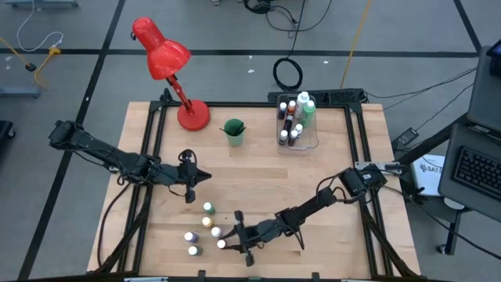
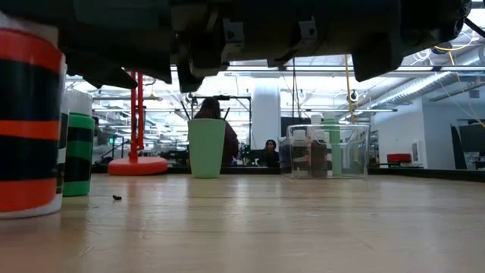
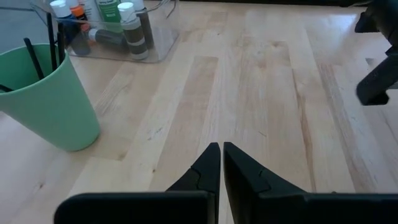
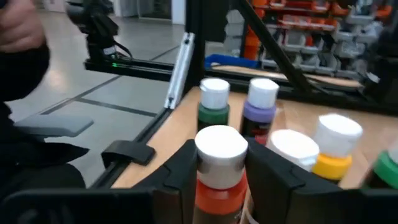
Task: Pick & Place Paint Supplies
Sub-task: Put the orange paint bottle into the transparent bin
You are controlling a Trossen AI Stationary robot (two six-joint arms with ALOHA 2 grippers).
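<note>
Several tiny white-capped paint bottles (image 1: 205, 227) stand in a cluster near the table's front edge. My right gripper (image 1: 227, 241) reaches in level from the right and is shut on the orange one (image 4: 219, 180), which also appears in the low view (image 2: 26, 129). Green (image 4: 214, 106), purple (image 4: 261, 106) and yellow (image 4: 334, 149) bottles stand just beyond it. My left gripper (image 3: 221, 152) is shut and hangs above bare wood left of centre (image 1: 205, 175), touching nothing. More bottles stand in the clear bin (image 1: 297, 121). My right gripper pinches the orange bottle between its two fingers (image 4: 180, 168), on the white cap (image 4: 221, 149). The fingers lie level and come from the table's right side. The bottle stands upright, its base on the table (image 2: 26, 212).
A green cup (image 1: 233, 131) with dark brushes stands at the back centre. A red desk lamp (image 1: 168, 66) rises from the back left. The clear bin (image 3: 118, 37) is at the back right. Bare wood lies across the table's middle (image 1: 266, 176). A person shows in the room behind (image 2: 216, 121).
</note>
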